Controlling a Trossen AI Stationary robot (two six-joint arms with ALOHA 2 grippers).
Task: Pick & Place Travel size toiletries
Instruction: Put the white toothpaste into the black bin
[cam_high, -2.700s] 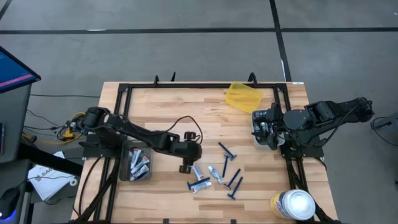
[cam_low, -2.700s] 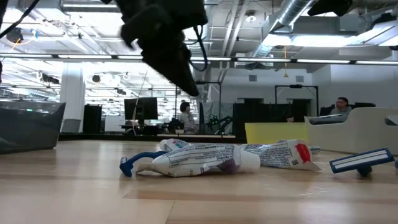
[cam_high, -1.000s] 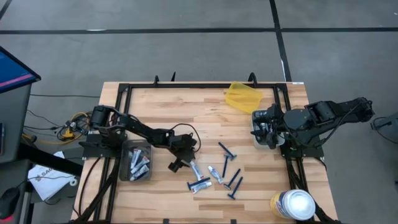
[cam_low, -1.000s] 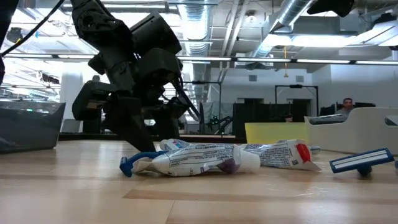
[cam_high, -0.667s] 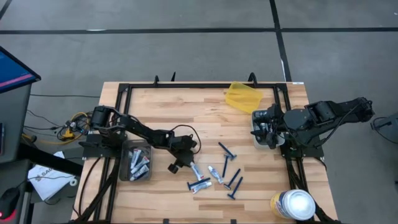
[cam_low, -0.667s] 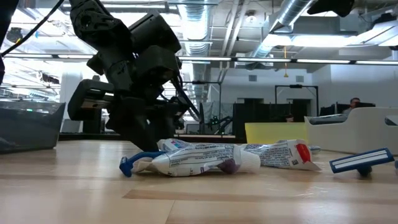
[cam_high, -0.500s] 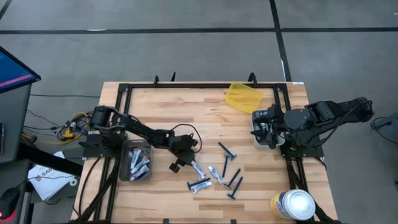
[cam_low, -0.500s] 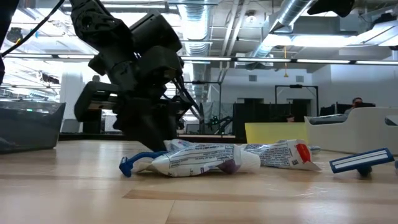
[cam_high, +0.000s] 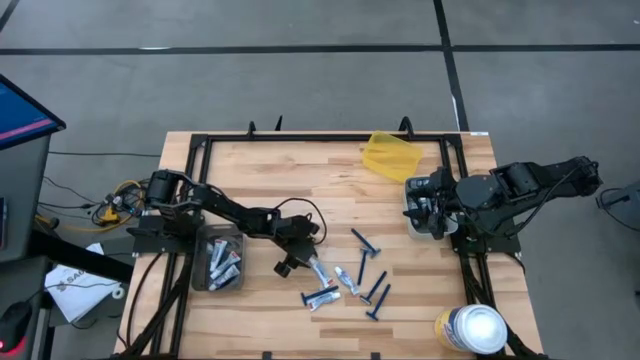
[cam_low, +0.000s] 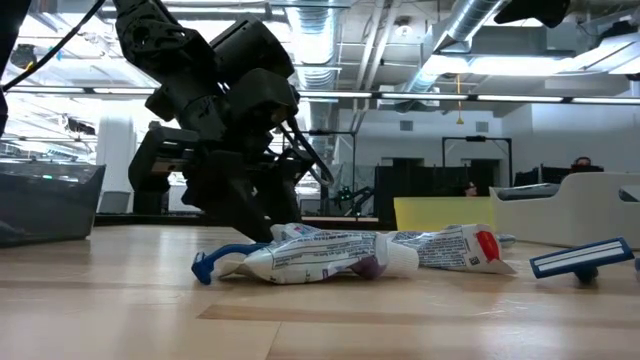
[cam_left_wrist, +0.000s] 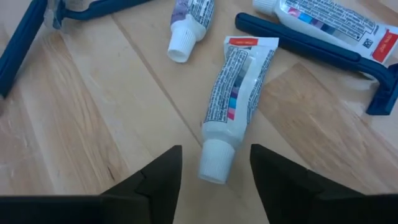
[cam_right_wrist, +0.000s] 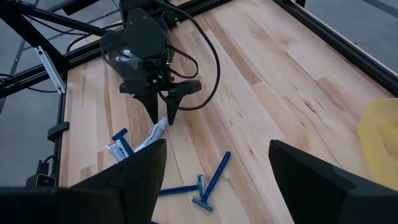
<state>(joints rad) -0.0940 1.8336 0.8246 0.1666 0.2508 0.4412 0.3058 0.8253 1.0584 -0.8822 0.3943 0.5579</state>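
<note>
the left gripper (cam_high: 306, 261) is hovering low over the middle of the wooden table (cam_high: 300, 180), its two fingers (cam_left_wrist: 158, 180) spread apart on either side of the capped end of a small white tube (cam_left_wrist: 231, 106). the fingers are not touching the tube; the cap is lying in the gap between them. in the low view the left gripper (cam_low: 262, 225) is reaching down just behind the heap of toiletries, close to the tabletop.

the rest of the loose toiletries are lying just right of the left gripper: more small tubes (cam_high: 345, 279) and several dark blue razors (cam_high: 366, 243), scattered near one another around the table's middle and toward its near edge. in the low view two tubes (cam_low: 330, 255) are lying end to end, with a razor (cam_low: 580, 258) off to the right.

a dark bin (cam_high: 218, 260) is sitting at the left side of the table beside the left arm, with several tubes and small items already inside it.

the right gripper (cam_high: 422, 210) is waiting at the right side of the table, well apart from the toiletries; its fingers (cam_right_wrist: 137, 180) are standing wide apart with nothing between them.

a yellow plastic bin (cam_high: 389, 155) is lying at the far edge of the table, and a round white-lidded can (cam_high: 470, 329) is standing at the near right corner.
</note>
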